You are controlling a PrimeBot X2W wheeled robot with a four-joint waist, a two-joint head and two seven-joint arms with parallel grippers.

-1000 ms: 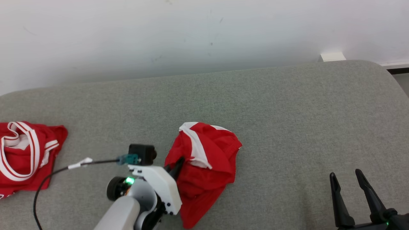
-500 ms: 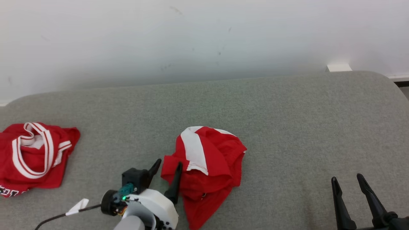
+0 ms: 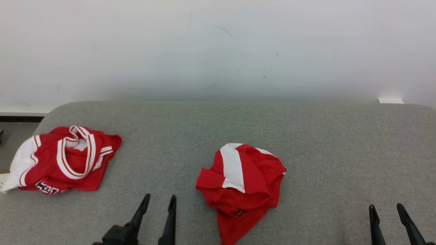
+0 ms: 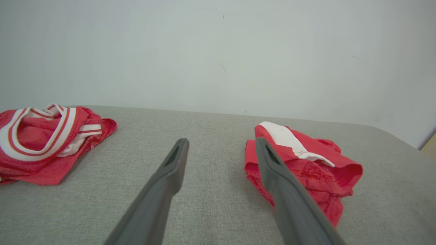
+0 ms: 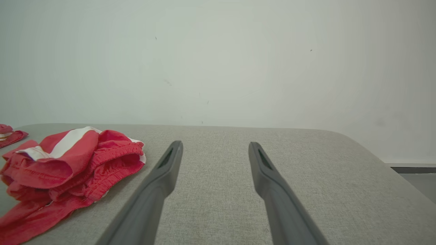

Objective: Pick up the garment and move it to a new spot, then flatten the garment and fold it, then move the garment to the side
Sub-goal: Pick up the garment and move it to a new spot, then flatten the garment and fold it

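The garment (image 3: pixel 243 185) is a crumpled red piece with a white stripe, lying in the middle of the grey upholstered surface (image 3: pixel 323 146). My left gripper (image 3: pixel 159 201) stands open at the bottom edge, left of the garment and apart from it. In the left wrist view the open left gripper (image 4: pixel 220 144) holds nothing, and the garment (image 4: pixel 313 166) lies just beyond the right finger. My right gripper (image 3: pixel 386 208) is open at the lower right, far from the cloth. The right wrist view has the garment (image 5: pixel 71 163) left of the empty right gripper (image 5: pixel 214 145).
A second red jersey (image 3: pixel 64 160) with white-and-red trim and dark lettering lies bunched at the surface's left end, also in the left wrist view as the jersey (image 4: pixel 44 139). A pale wall (image 3: pixel 218 51) runs behind. The surface's rounded left edge (image 3: pixel 42 117) drops to the floor.
My left gripper has let go of the garment and drawn back to the bottom edge, open. The garment stays crumpled where it lay. The head camera has shifted, so the whole picture moved.
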